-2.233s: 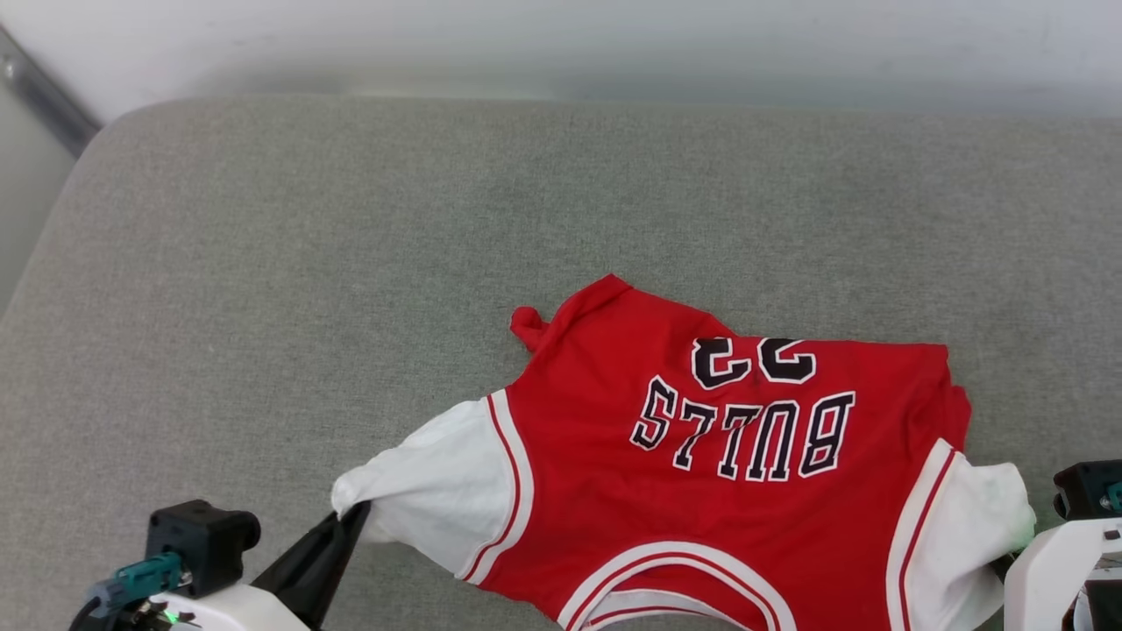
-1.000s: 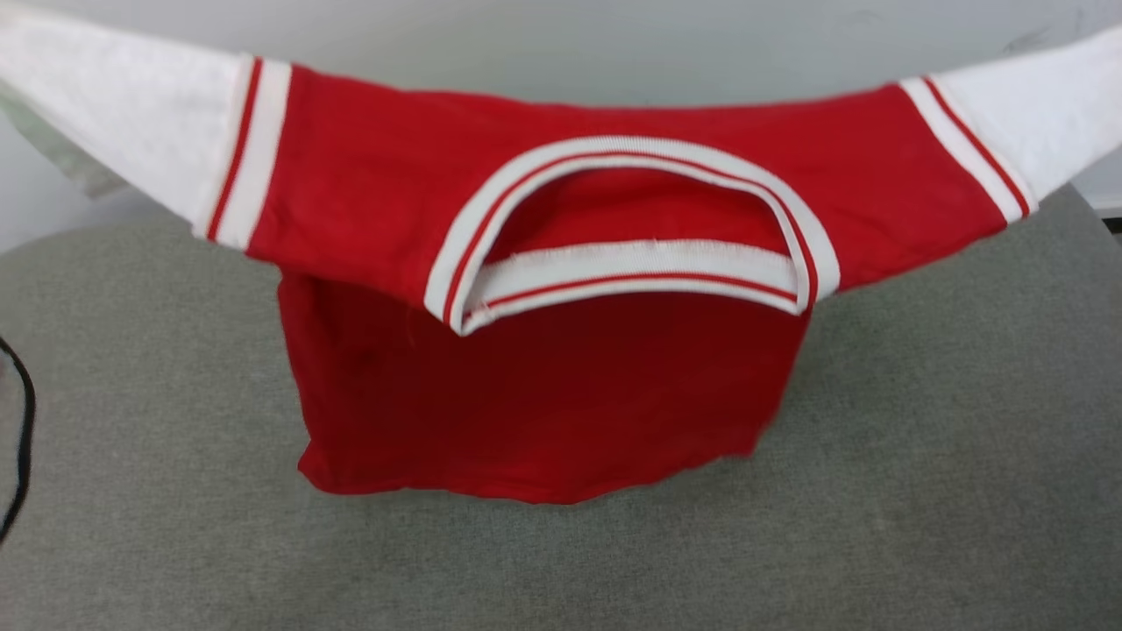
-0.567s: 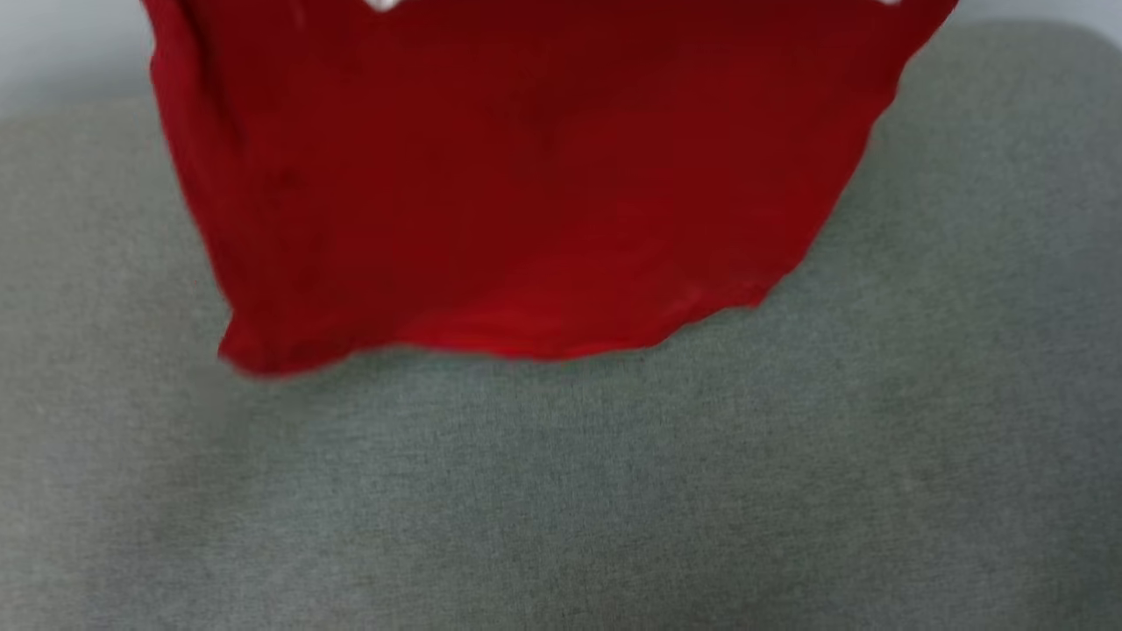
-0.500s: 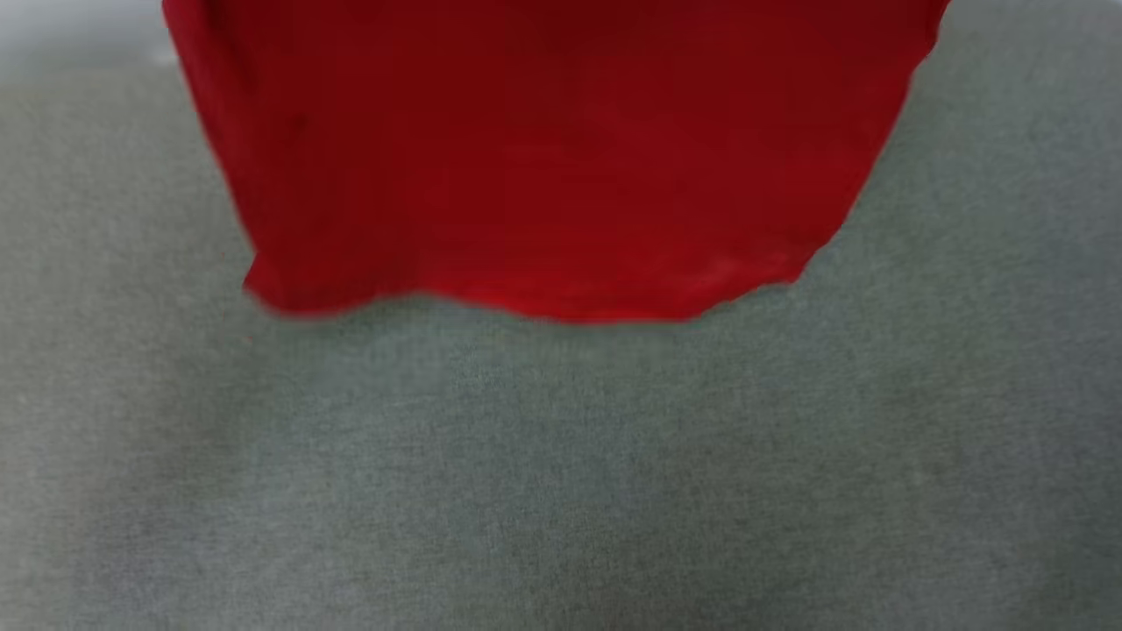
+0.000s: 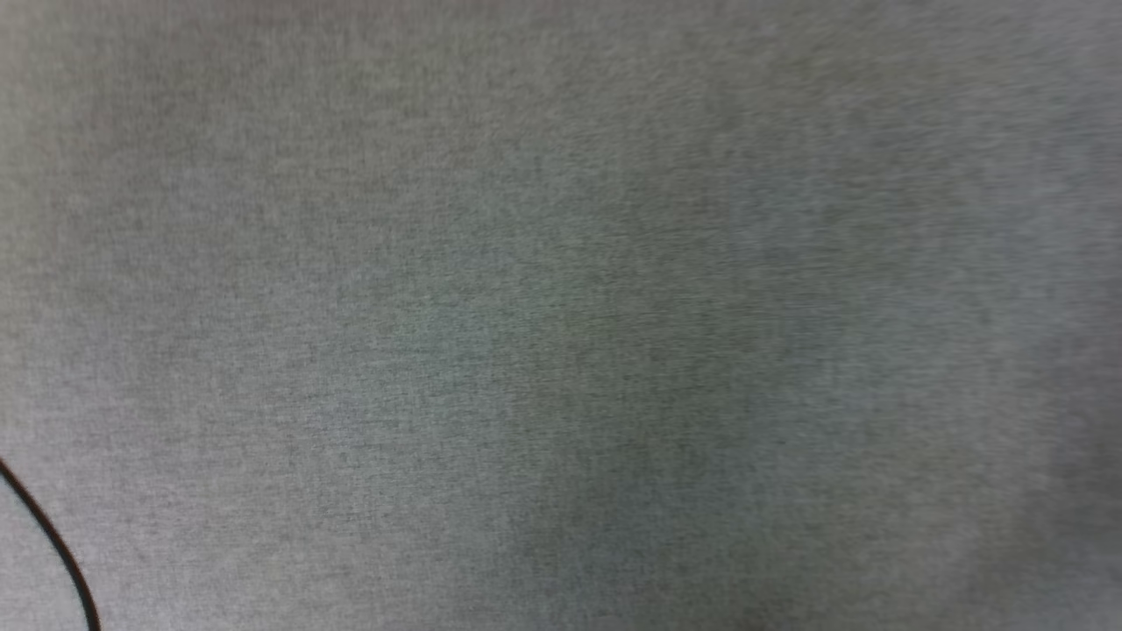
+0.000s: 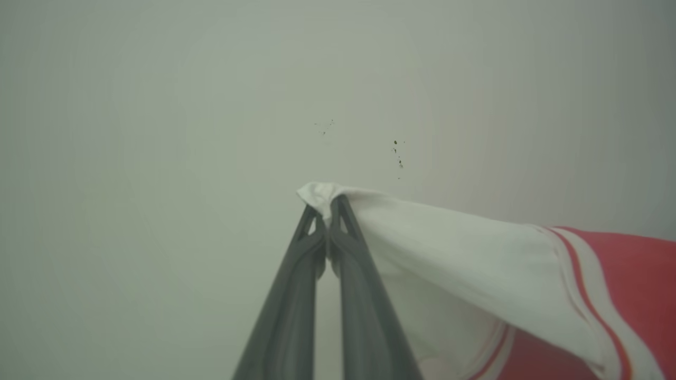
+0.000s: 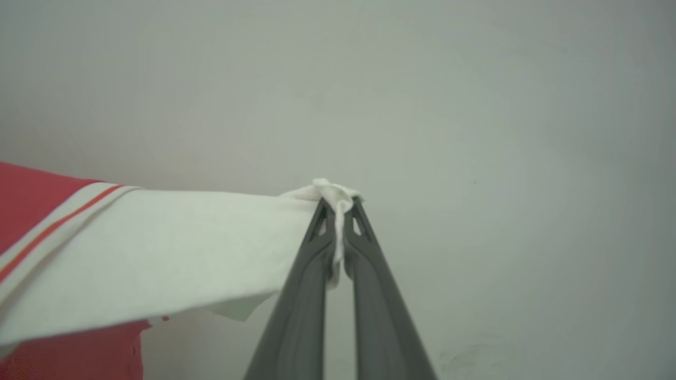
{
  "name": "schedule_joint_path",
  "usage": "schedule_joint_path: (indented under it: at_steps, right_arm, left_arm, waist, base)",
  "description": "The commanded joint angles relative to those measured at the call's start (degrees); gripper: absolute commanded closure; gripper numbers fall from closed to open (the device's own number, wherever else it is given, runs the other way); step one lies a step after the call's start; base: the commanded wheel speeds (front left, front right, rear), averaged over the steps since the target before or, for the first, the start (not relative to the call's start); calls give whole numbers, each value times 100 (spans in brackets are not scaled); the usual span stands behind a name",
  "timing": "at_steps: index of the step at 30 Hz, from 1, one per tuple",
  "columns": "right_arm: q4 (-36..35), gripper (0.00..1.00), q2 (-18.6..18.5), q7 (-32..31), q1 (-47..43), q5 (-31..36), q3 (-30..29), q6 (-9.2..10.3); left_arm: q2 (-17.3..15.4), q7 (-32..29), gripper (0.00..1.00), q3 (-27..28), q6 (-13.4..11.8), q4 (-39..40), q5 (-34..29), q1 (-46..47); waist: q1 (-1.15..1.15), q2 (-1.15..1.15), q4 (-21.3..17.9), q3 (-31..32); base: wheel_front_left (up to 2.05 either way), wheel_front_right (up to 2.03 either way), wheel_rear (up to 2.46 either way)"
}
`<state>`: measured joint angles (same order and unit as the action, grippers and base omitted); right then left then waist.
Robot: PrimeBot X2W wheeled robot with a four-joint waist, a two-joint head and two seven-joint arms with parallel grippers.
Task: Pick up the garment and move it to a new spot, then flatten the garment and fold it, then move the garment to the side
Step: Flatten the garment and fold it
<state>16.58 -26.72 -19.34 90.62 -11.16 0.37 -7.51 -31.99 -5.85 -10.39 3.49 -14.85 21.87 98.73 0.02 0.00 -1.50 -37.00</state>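
change: garment (image 6: 623, 274), flat on the grey cushion (image 5: 561, 315) two seconds ago, now hangs airborne by its sleeves | left gripper (image 6: 328, 205) pinches one white sleeve tip, cloth trailing toward 4 o'clock | right gripper (image 7: 338, 205) pinches the other, toward 8 o'clock | pickup done, relocation likely next

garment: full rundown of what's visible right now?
The garment is held up before a pale wall, stretched between both claws. It looks like soft knit cloth: white short sleeves, with red-and-white striped trim where each meets the red body. The left claw is shut on the bunched tip of one sleeve, and the right claw on the tip of the other. Both sleeves are pulled fairly taut. How the rest of the body hangs cannot be told.
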Motion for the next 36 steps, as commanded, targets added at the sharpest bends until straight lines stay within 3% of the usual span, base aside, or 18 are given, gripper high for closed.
schedule_joint_path:
  at_steps: [1, 6, 10, 22, 28, 36]
  right_arm:
    - [225, 100, 77, 202, 265, 152, -49, 4]
    - [864, 100, 356, 802, 544, 488, -277, 4]
    - [1210, 100, 507, 1091, 209, 530, -269, 4]
    - [1642, 100, 305, 1021, -1861, 131, 279, 4]
    - [1728, 100, 80, 645, -3132, -235, 565, 5]
    - [1529, 100, -186, 70, -4677, -833, 825, 7]
  left_arm:
    - [67, 232, 100, -31, -13, -300, -102, 319]
    - [405, 789, 100, -152, -33, -1131, -142, 566]
    - [589, 1099, 100, -215, 68, -1532, 0, 224]
    - [844, 1897, 100, -530, 267, -2289, 328, -2359]
    - [802, 2015, 100, -721, 293, -2393, 363, -3996]
    - [358, 1746, 100, -1067, 316, -2221, 326, -5800]
  waist:
    - [-2, 0, 201, -356]
    - [-2, 0, 313, -547]
    - [-2, 0, 415, -582]
    - [-2, 0, 505, 104]
    - [-2, 0, 517, 872]
    - [-2, 0, 474, 1829]
  base:
    - [0, 0, 0]
    - [0, 0, 0]
    - [0, 0, 0]
    - [0, 0, 0]
    - [0, 0, 0]
    - [0, 0, 0]
